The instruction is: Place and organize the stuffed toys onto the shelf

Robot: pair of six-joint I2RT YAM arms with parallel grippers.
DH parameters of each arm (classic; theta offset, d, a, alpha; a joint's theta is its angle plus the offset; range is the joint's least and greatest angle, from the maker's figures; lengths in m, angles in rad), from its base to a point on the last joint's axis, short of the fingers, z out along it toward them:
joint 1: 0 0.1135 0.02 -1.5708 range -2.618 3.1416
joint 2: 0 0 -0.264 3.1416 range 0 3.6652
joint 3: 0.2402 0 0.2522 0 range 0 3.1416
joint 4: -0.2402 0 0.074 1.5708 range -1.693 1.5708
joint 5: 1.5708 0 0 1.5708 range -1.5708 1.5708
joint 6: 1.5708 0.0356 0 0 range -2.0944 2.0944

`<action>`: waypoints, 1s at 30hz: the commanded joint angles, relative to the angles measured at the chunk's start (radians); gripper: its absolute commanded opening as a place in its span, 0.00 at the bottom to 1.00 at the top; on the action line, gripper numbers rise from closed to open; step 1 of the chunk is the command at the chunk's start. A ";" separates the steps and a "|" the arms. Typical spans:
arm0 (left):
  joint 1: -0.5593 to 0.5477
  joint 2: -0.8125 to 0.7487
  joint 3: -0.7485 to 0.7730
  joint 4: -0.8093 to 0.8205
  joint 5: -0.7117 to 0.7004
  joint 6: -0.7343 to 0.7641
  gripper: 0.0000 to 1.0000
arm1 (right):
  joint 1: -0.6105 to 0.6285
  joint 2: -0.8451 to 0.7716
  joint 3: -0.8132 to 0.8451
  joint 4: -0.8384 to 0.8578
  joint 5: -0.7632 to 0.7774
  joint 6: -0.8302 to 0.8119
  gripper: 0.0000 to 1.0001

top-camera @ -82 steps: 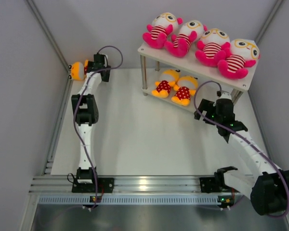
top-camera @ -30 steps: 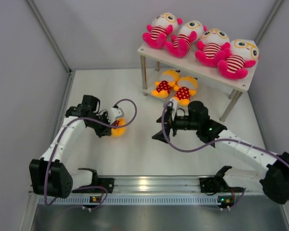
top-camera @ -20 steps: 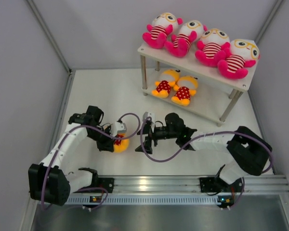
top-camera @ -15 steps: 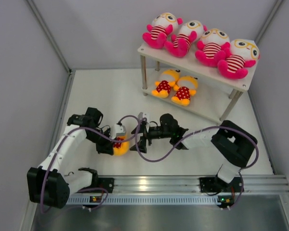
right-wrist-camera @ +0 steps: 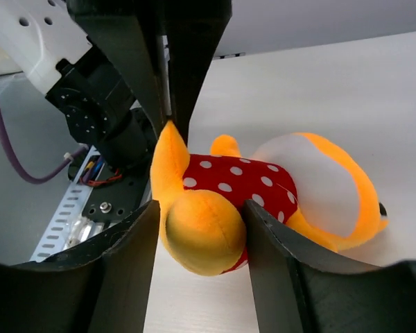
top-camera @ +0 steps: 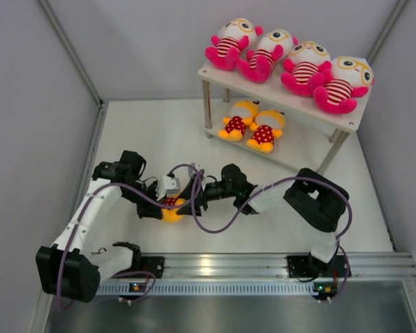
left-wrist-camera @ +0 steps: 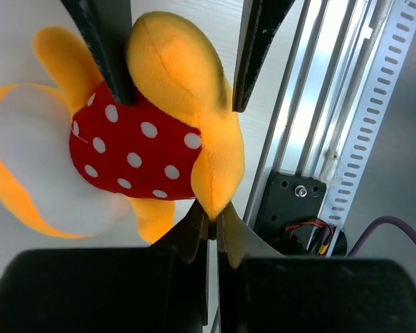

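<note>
An orange-yellow stuffed toy (top-camera: 172, 210) with a red dotted body (left-wrist-camera: 135, 142) is held up above the white table between both arms, near the front rail. My left gripper (left-wrist-camera: 211, 220) is shut on the tip of one of its limbs. My right gripper (right-wrist-camera: 201, 208) comes from the opposite side, its two fingers pressed against either side of the toy's round orange foot (right-wrist-camera: 204, 232). The shelf (top-camera: 357, 114) stands at the back right. Several pink striped toys (top-camera: 301, 66) sit in a row on its top board. Two orange toys (top-camera: 237, 119) (top-camera: 265, 129) lie on the lower board (top-camera: 301, 151).
The aluminium rail (top-camera: 215, 267) with the arm bases runs along the near edge, right beside the held toy (left-wrist-camera: 312, 104). Purple cables (top-camera: 215, 225) loop around both wrists. Grey walls (top-camera: 28, 104) close the left, back and right sides.
My right arm has swung left from the shelf to the toy and its jaws have narrowed onto the foot. My left arm brought the toy from the far left corner down toward the rail.
</note>
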 commanded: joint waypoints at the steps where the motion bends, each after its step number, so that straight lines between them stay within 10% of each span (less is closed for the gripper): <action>1: 0.000 -0.010 0.063 -0.050 0.044 0.015 0.00 | 0.024 0.002 -0.012 0.086 -0.058 0.025 0.52; 7: 0.002 0.008 0.057 -0.046 0.044 -0.014 0.06 | 0.035 -0.028 0.023 0.025 0.002 0.057 0.00; 8: 0.002 0.011 0.062 -0.046 0.038 -0.028 0.22 | 0.035 -0.050 0.028 -0.073 0.030 0.042 0.00; 10: 0.002 0.014 0.097 -0.044 0.011 -0.097 0.93 | 0.029 -0.163 0.008 -0.182 0.089 -0.041 0.00; 11: 0.002 0.016 0.117 -0.036 0.006 -0.131 0.98 | 0.026 -0.208 -0.017 -0.312 0.137 -0.070 0.00; 22: 0.006 0.155 0.566 -0.003 -0.072 -0.524 0.98 | -0.106 -0.817 0.127 -1.383 0.511 -0.337 0.00; 30: 0.008 0.235 0.597 0.005 -0.105 -0.528 0.98 | -0.377 -0.937 0.164 -1.591 0.774 -0.584 0.00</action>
